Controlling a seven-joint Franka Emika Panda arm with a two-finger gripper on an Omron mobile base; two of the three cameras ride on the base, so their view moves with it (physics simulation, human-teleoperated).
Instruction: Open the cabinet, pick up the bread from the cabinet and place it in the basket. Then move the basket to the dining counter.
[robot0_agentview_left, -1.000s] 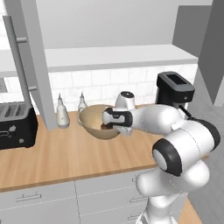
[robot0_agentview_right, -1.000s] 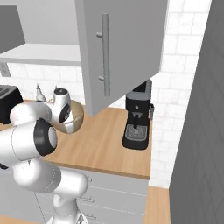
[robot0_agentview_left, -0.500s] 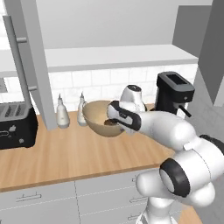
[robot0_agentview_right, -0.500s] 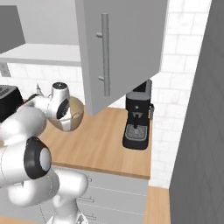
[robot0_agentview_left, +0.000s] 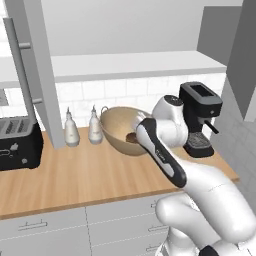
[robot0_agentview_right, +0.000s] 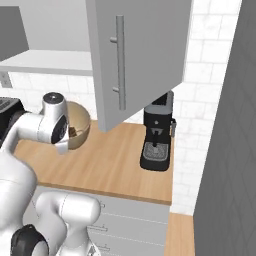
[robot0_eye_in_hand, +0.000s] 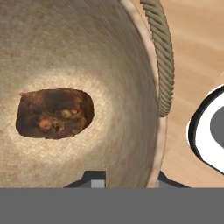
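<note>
- You see the gripper (robot0_eye_in_hand: 127, 179) with its two dark tips one on each side of the wall of the wide round tan woven basket (robot0_eye_in_hand: 109, 52). One tip is inside and one is outside, so the fingers are closed on the rim.
- The small dark brown chunk of bread (robot0_eye_in_hand: 54, 113) lies on the speckled bottom of the basket, apart from the wall and from the tips.
- A twisted rope handle (robot0_eye_in_hand: 162, 57) runs along the rim, just beside the gripped place.
- The basket (robot0_agentview_left: 117, 127) is held up above the light wooden worktop (robot0_agentview_left: 85, 175), far from its near edge and close to the white tiles.
- To its left, two small grey bottles (robot0_agentview_left: 71, 130) stand just beside it, and further left is the black toaster (robot0_agentview_left: 17, 145).
- To its right, the black coffee machine (robot0_agentview_left: 200, 117) is near, with the arm between them.
- The light grey cabinet door (robot0_agentview_right: 140, 55) hangs open above the worktop, its lower edge higher than the basket (robot0_agentview_right: 80, 127).
- In front of the basket, the worktop is free up to the near edge.
</note>
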